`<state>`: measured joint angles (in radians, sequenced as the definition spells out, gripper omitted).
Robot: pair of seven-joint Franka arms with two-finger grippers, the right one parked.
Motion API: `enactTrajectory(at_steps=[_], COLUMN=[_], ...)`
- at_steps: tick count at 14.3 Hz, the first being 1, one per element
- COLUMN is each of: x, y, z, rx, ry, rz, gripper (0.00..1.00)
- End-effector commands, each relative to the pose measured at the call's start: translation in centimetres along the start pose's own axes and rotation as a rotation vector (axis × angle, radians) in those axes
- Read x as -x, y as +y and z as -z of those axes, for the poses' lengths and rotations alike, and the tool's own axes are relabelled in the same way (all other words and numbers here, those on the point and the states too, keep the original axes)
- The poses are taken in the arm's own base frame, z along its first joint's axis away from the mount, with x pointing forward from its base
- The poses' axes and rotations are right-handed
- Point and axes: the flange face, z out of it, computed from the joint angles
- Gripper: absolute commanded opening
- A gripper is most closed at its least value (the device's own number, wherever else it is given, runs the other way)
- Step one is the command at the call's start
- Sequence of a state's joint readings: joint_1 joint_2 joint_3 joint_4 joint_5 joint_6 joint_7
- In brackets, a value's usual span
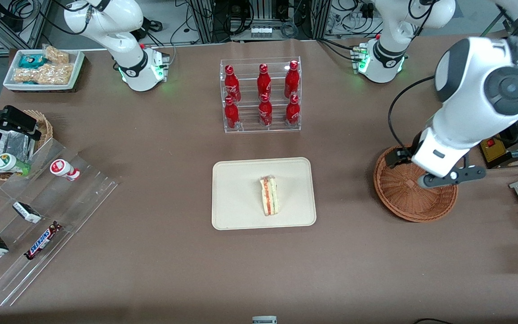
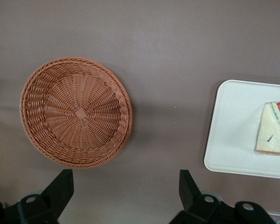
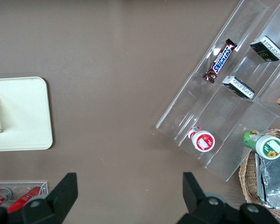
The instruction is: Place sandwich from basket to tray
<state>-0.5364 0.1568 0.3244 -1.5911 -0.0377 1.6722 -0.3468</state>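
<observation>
A brown table (image 1: 173, 252) carries everything. The tray (image 1: 241, 211) lies mid-table. Farther from the front camera than the tray stands a clear bottle rack (image 1: 261, 96). Toward the working arm's end from the tray sits the basket (image 1: 403, 200), with the gripper (image 2: 126, 191) open above the table near it. Toward the parked arm's end from the tray lies a clear stepped shelf (image 1: 29, 225).

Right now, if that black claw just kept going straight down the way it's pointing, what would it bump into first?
Probably the bare brown table. The open claw points straight down, hanging above the spot between the empty wicker basket and the tray holding the sandwich. Depth is uncertain, so one finger might clip the basket's rim.
</observation>
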Motion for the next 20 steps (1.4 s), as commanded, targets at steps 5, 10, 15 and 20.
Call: enactTrajectory(at_steps=[5, 10, 15, 20], x=[0.4, 0.3, 1.2, 1.1], y=[-3.7, -6.6, -9.2, -10.5], z=[1.0, 1.9, 3.5, 5.2], rx=[0.035, 0.057, 0.053, 0.037], ry=[-0.032, -0.032, -0.014, 0.023], rz=[-0.022, -0.052, -0.133, -0.141], gripper=[1.0, 1.0, 1.0, 1.0])
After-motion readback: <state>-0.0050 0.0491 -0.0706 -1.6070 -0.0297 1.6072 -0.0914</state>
